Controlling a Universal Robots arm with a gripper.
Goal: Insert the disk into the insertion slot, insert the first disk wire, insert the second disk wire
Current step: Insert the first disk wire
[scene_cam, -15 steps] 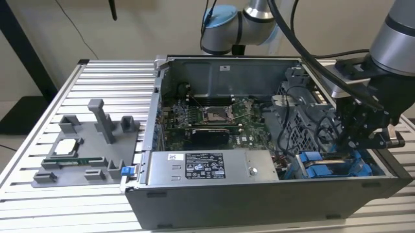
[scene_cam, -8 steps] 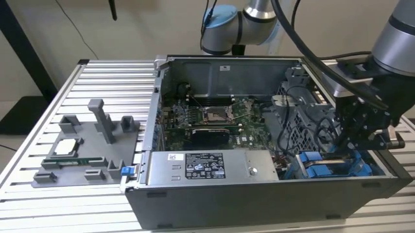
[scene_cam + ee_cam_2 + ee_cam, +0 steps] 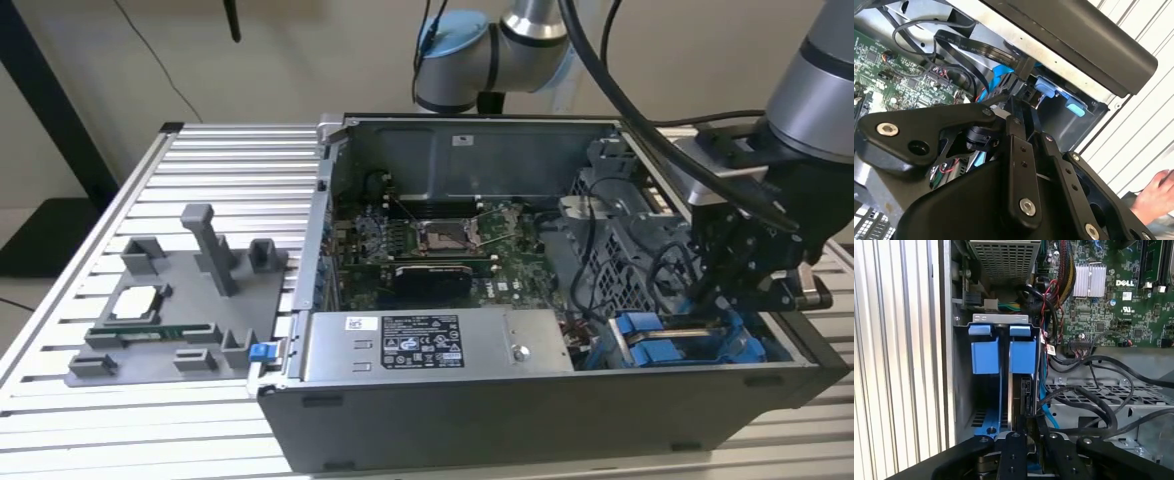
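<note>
One disk [image 3: 1024,392]: stands on edge in the slot [image 3: 961,385] at the case [image 3: 534,420] corner, in the bay beside the cables. Depth of seating can't be told.
Disk axis: long axis runs along the bay, from the tool [image 3: 1026,429] toward the blue tabs [image 3: 1021,352]. Flat faces look toward the neighbour bay [image 3: 981,400] on one side and the cable bundle on the other.
Tool: closed on a cable plug at the disk's near end, jaws drawn tight in both wrist views.
Risk, jam: narrow bay with little play, so a slight tilt off the blue rails probably wedges the disk against the metal wall.
Risk, snag: black cables [image 3: 1089,397] and blue cable [image 3: 1048,412] lie just beside the disk and could get pinched or catch the tool.
Risk, person: a hand [image 3: 1156,192] is near the bench [image 3: 200,170], outside the case.
</note>
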